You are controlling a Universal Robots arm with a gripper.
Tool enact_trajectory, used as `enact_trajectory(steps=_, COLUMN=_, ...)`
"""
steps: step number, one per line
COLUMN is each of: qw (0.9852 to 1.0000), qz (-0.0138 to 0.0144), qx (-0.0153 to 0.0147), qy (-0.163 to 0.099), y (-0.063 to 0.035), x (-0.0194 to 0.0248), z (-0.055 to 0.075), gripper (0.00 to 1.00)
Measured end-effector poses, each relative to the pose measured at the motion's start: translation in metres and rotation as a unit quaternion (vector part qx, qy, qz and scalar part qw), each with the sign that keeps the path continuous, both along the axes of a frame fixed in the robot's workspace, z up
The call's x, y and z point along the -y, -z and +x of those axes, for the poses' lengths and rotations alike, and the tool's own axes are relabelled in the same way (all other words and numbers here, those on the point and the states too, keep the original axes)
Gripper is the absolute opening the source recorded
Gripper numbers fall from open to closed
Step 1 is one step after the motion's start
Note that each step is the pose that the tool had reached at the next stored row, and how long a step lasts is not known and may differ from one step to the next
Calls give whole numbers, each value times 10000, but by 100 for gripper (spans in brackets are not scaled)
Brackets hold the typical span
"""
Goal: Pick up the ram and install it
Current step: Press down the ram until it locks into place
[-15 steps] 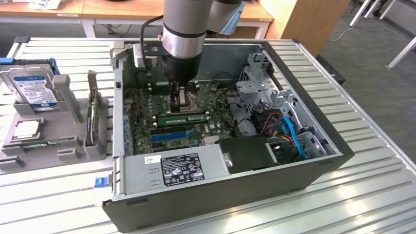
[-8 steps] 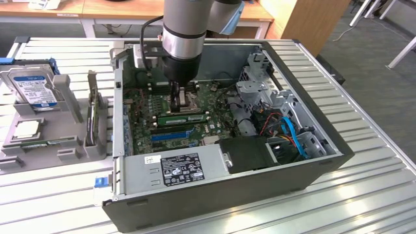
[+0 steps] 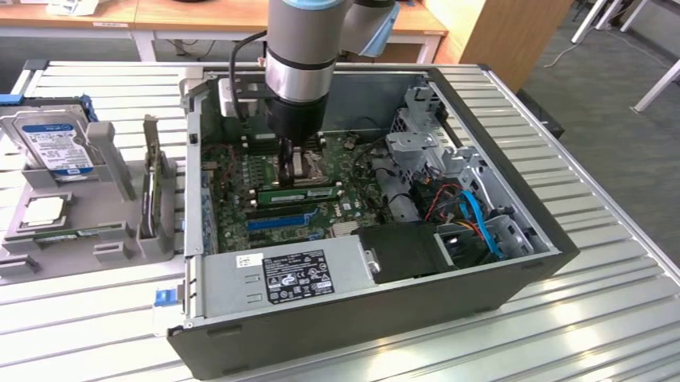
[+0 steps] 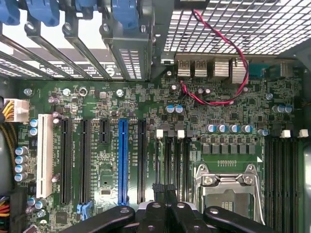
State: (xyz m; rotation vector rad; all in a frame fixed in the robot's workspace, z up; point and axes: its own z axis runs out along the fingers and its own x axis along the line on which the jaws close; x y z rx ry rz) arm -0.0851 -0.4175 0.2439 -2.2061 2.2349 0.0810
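Ram: I see the ram (image 3: 298, 193) as a long green stick standing on its edge in a slot on the motherboard (image 3: 236, 179), inside the open computer case (image 3: 510, 263).
Where it sits: just on the near side of the processor socket (image 4: 228, 187), and on the far side of the blue slot (image 3: 280, 217).
Gripper: my gripper (image 4: 165, 213) hangs low over the board, right above the ram slots beside the socket.
Fingers: pressed together, with nothing pinched between them that I can see.
Touching or not: I cannot tell if the fingertips rest on the top edge of the stick.
Seated or not: I cannot tell if the white clips (image 4: 159, 132) at the slot ends have snapped shut.
What could go wrong: a push on one end only could tip the stick, so one end goes in and the other stays up.
Also: too hard a push could bend the board, and a sideways slip could knock the socket's metal frame.
Off to the side: the hard drive (image 3: 53, 143) sits on a grey tray at the exterior view's left, well apart from the work.
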Motion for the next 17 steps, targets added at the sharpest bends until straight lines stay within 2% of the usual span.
enact_trajectory(steps=8, qw=10000, qz=1, qx=1, qy=0, y=77, x=0, z=0, gripper=10)
enact_trajectory(steps=17, qw=10000, qz=0, qx=1, qy=0, y=96, x=0, z=0, gripper=10)
